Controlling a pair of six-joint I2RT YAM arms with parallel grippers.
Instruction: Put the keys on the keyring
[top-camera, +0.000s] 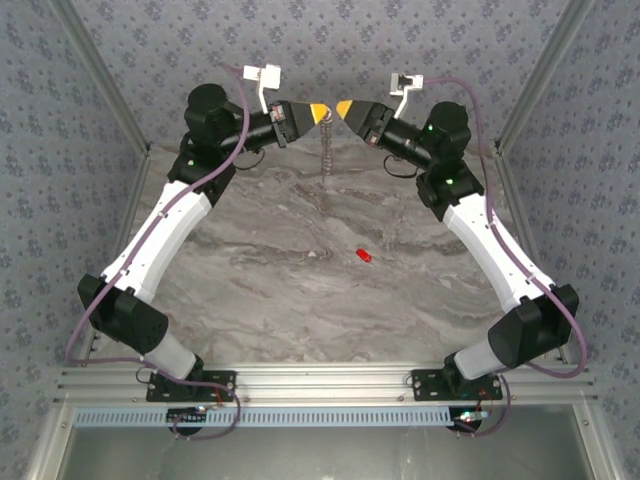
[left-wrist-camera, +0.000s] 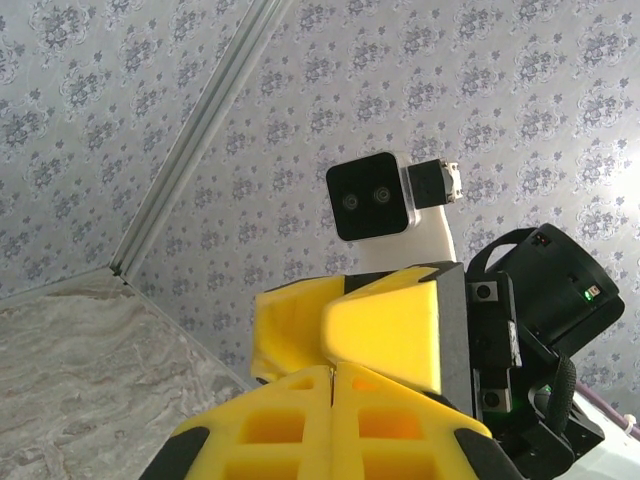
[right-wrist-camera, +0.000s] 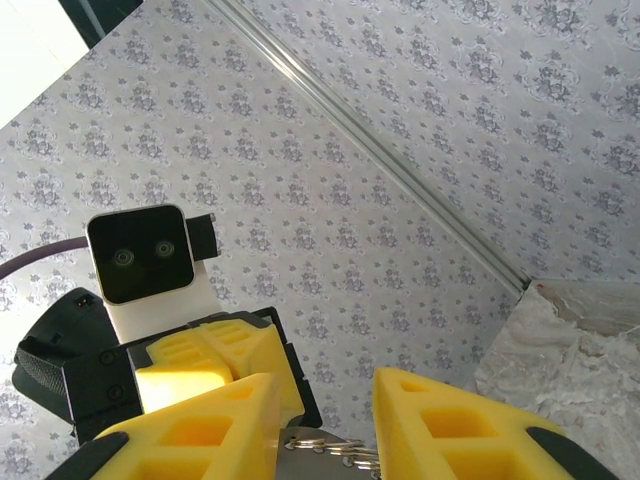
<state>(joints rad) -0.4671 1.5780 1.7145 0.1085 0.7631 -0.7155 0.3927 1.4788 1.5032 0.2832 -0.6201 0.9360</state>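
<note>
Grey marble tabletop (top-camera: 270, 290). Above the middle of its far edge the left fingers (top-camera: 319, 110) and right fingers (top-camera: 345, 107) face each other tip to tip, not quite touching. The left wrist view has the left fingers (left-wrist-camera: 331, 400) pressed together, yellow pads flush along one seam. The right wrist view has the right fingers (right-wrist-camera: 440, 425) spread with a clear gap.

The keyring (right-wrist-camera: 325, 447) is thin silvery wire coils lying across that gap. It's cut off by the frame's bottom edge, so the full loop is unreadable, and I can't tell if either pad presses on it.

From above, a thin grey strand (top-camera: 327, 155) hangs below the fingertips over the far edge. It's too fine to tell ring from chain.

The key (top-camera: 364, 256) is a tiny bright red oblong, flat on the tabletop right of centre, well apart from both fingers. Its shape details are too small to resolve.
</note>
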